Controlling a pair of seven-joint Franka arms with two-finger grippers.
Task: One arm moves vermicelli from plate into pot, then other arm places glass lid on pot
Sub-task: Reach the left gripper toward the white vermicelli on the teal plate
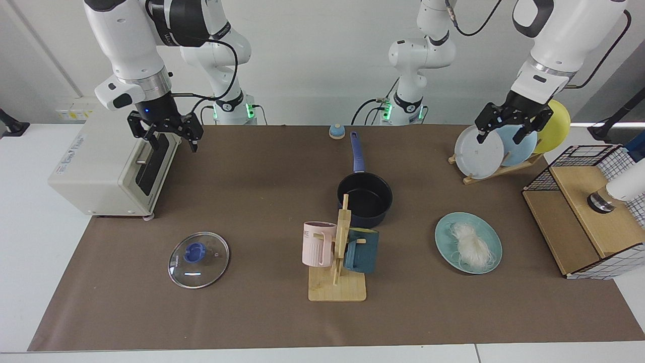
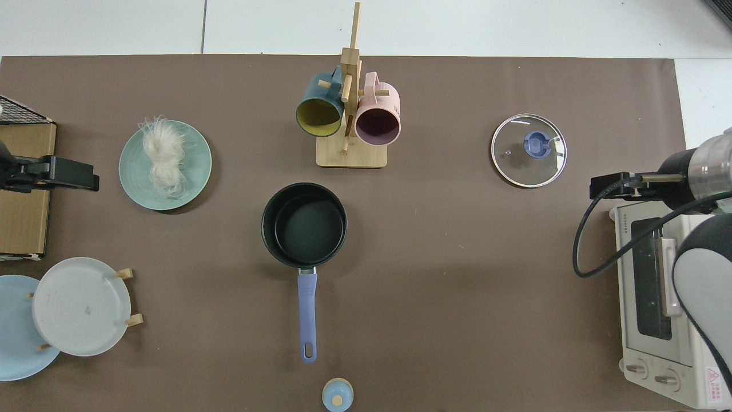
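In the facing frame, your glass lid (image 1: 198, 259) lay lower left, rigid and breakable, best pinched at its knob, while wispy vermicelli (image 1: 471, 244) rested on the teal plate (image 1: 446, 243), pot (image 1: 365, 198) central, left gripper (image 1: 507, 127) and right gripper (image 1: 168, 133) both spread empty above.

A plain pale wall (image 1: 312, 60) fills the upper frame; a brown mat (image 1: 252, 312) covers the white table (image 1: 30, 227) below.

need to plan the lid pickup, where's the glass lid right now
The glass lid lies flat on the brown mat at the facing view's lower left, knob up, in front of the toaster oven and apart from the pot.
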